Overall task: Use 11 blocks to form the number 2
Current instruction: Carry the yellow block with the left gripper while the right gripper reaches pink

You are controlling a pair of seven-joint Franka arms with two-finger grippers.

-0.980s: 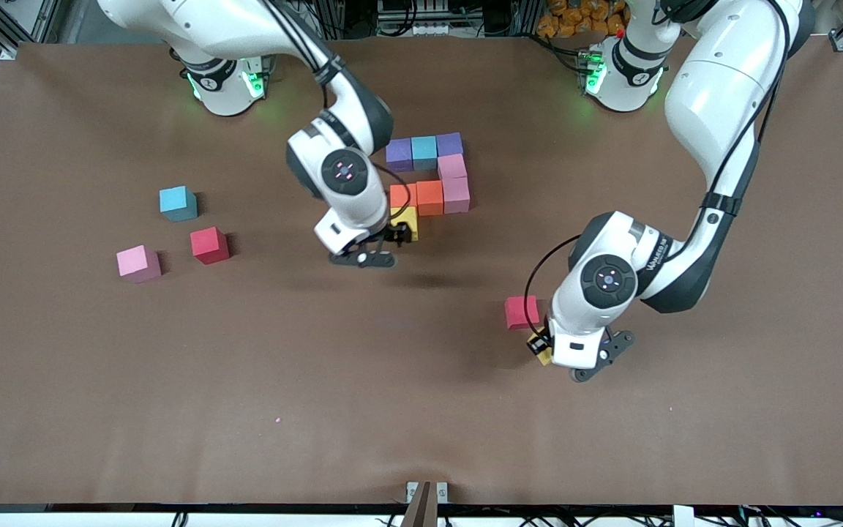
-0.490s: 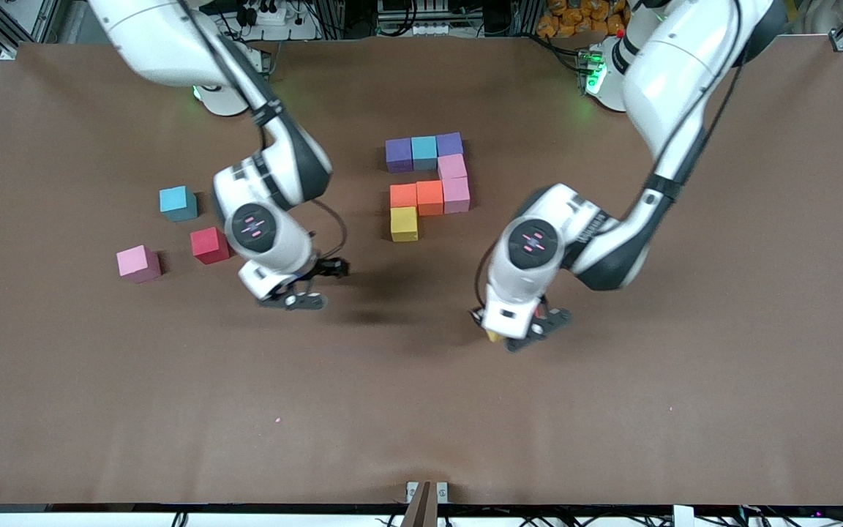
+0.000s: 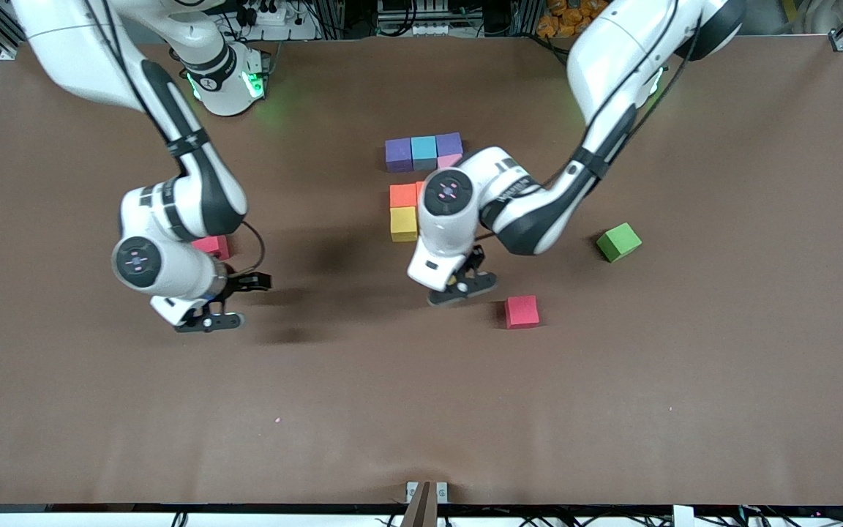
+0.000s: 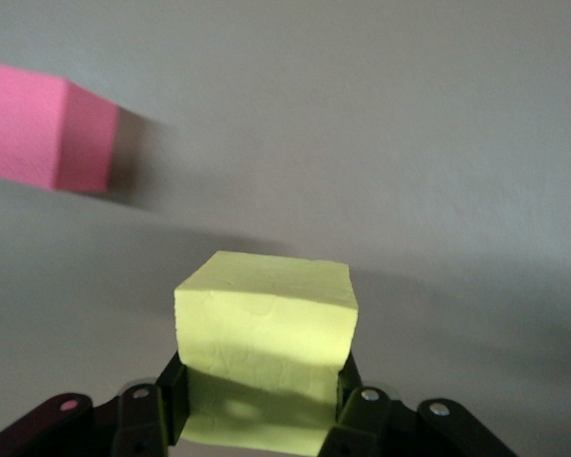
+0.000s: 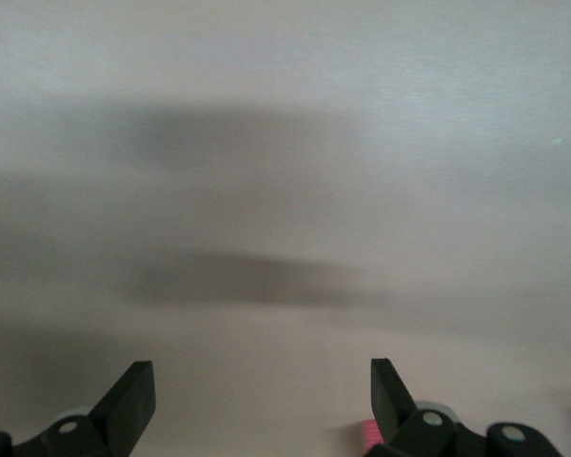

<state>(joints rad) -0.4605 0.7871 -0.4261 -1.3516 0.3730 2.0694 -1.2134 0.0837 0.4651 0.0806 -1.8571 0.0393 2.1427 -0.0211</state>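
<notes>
Left gripper (image 4: 259,405) is clamped on a yellow block (image 4: 265,343), one finger on each side face, and in the front view it hangs over bare table just nearer the camera than the half-built number 2 (image 3: 421,183), with a loose red block (image 3: 522,311) on the table near it toward the left arm's end. We would carry our block in with its faces square to the row of cubes, bring it down beside the yellow cube (image 3: 404,223) already laid, and only let go once it sits flat and touching its neighbour, since a skewed drop could nudge the orange cube (image 3: 402,195). Right gripper (image 5: 263,395) hovers with its fingers spread and nothing between them, over the table by another red block (image 3: 213,245) toward the right arm's end; we judge that one is its next pick. The digit's long axis runs from the robots' bases toward the front camera, its top bar of purple, blue and purple (image 3: 424,150) lying nearest the bases; part of it is hidden by the left arm. A green cube (image 3: 618,241) sits well apart and stays out of it.
</notes>
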